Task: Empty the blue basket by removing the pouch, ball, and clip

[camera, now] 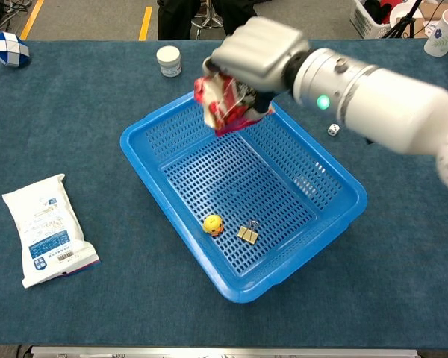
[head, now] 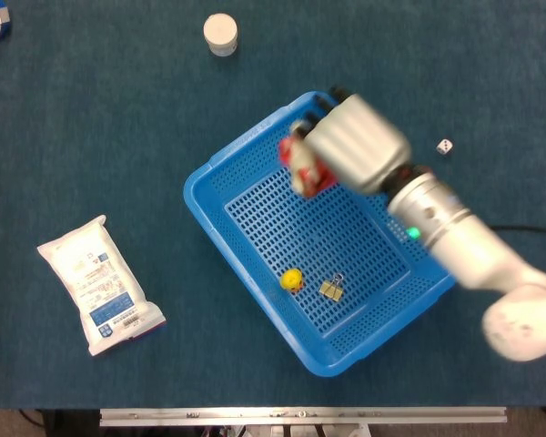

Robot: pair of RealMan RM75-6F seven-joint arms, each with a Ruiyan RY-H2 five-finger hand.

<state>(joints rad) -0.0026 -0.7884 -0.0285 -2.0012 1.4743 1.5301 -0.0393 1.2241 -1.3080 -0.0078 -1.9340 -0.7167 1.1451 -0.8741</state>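
While my right hand (camera: 257, 51) holds the red pouch (camera: 224, 106) tight above the blue basket (camera: 343, 221), the ball (camera: 213, 224) and clip (camera: 247, 233) lie inside it.

The dark blue cloth table (head: 118, 137) is seen from straight above in the head view. In the chest view it is seen from the front, lower and slanted. The blue plastic mesh basket (head: 255, 146) (camera: 145, 127) is shown in both.
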